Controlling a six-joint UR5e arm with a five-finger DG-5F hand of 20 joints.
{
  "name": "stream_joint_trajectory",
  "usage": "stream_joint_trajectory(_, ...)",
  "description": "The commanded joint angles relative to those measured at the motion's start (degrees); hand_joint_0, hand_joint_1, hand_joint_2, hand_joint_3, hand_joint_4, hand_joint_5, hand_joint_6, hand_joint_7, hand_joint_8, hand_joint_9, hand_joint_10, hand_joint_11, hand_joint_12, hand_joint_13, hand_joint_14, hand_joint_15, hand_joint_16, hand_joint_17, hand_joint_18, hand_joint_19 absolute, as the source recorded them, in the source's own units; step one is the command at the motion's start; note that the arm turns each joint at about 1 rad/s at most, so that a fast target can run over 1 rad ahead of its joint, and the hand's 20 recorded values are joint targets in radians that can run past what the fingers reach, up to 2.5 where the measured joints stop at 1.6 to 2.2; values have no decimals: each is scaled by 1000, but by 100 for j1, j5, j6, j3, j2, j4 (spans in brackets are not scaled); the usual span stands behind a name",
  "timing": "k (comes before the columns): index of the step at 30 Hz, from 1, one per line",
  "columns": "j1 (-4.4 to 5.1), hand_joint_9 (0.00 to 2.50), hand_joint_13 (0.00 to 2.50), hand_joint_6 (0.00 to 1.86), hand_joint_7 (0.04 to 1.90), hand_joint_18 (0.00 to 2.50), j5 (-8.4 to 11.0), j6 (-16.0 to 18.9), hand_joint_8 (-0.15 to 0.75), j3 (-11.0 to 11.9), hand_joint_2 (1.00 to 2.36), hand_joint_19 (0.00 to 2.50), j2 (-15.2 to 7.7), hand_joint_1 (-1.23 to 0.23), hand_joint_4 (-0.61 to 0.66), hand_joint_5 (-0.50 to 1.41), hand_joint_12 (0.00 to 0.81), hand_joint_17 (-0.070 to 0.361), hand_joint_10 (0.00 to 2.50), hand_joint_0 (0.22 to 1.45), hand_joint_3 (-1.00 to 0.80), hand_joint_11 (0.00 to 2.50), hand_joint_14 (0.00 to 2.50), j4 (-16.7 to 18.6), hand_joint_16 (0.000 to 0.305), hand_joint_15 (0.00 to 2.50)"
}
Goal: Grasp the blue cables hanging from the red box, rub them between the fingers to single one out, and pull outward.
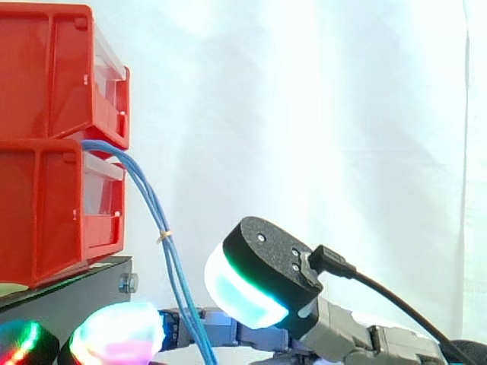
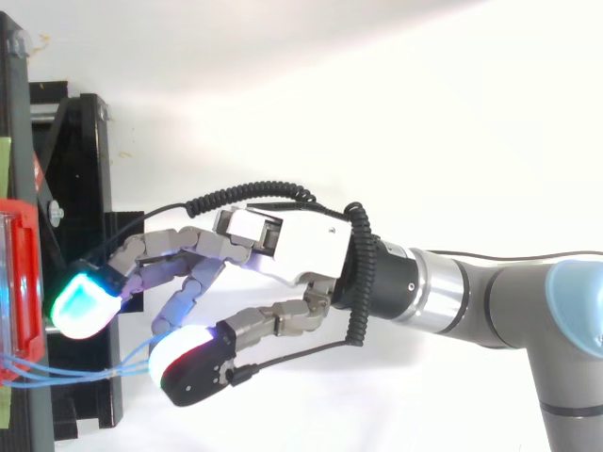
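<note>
**Side view.** You are at the grasp step, and by my reading it is not closed yet. The blue cables (image 1: 144,192) leave the top of the red box (image 1: 46,213), just under the upper red bin (image 1: 46,68). They arc toward four o'clock, are gathered by a yellow tie (image 1: 163,236), then drop out at six o'clock. The hand (image 1: 262,262) sits low, around five o'clock of the tie. Its thumb pad faces the cables from the right with white curtain showing between. The other glowing pads (image 1: 118,334) lie to the cables' left, under the black stand (image 1: 68,293). So the strands hang inside the hand's span, with nothing pressed on them here (the lowest stretch crosses in front of the finger links, so contact there I cannot tell).

**Top view.** The arm enters from three o'clock and the hand (image 2: 306,250) reaches toward nine o'clock. Its fingers are loosely bent and fanned apart, the thumb held off to the side, pinching nothing that I can make out. The cables (image 2: 85,369) run from the box's front at eight o'clock straight to the thumb's pad (image 2: 184,353).

This view gives you the finger spread, which the side hides. The side gives you the cables' height, the tie, and the gap.

Your next move, I judge, calls for bringing thumb and fingers together on the strands below the tie, gently enough to let them roll.
</note>
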Motion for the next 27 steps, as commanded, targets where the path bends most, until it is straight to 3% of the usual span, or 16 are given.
stream_joint_trajectory(1,1,1200,640,502,754,372,-11,-15,340,19,1002,133,2,-574,201,-183,365,97,15,504,-455,741,12,15,43,325)
stream_joint_trajectory(11,28,1244,691,502,765,420,-37,-6,334,46,1002,152,10,-579,219,-174,366,97,18,511,-457,860,15,24,43,370)
stream_joint_trajectory(18,36,1255,732,502,779,448,-55,55,325,37,1002,174,204,-582,228,-168,365,97,18,514,-458,900,14,-37,43,392)
stream_joint_trajectory(22,45,1299,759,502,794,472,-90,47,328,-183,1002,187,406,-594,230,-164,363,96,18,520,-462,933,15,-134,43,402)
stream_joint_trajectory(27,63,1314,804,503,823,516,-72,-76,316,-701,1002,207,872,-613,236,-154,362,94,19,526,-463,972,17,-152,42,436)
